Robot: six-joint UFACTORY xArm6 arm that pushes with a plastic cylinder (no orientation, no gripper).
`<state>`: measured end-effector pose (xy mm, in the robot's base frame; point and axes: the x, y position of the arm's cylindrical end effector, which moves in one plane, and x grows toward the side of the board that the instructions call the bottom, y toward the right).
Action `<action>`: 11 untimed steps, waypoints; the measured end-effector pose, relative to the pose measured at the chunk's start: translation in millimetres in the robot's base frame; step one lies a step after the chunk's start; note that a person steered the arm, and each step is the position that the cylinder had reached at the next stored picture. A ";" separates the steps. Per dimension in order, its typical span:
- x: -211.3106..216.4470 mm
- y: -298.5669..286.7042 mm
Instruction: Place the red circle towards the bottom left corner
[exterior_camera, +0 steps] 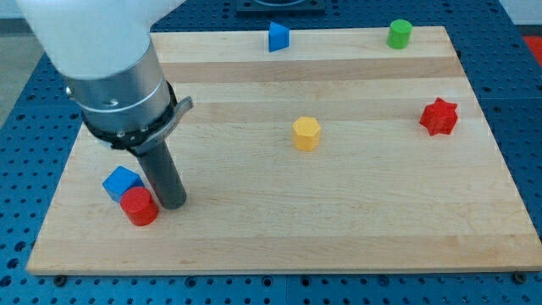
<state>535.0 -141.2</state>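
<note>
This looks like a robotics lab or test bench. A pale wooden worktop (356, 237) lies on a blue metal base plate (30, 110) drilled with a regular grid of mounting holes, seen at the frame's left, right and bottom edges. A white and grey robot arm (110, 68) fills the upper left. Small coloured blocks are scattered across the board.
</note>
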 end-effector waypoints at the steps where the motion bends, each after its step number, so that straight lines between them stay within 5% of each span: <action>1: 8.9 -16.4; 10: 83.6 -81.0; 11: 83.3 -132.3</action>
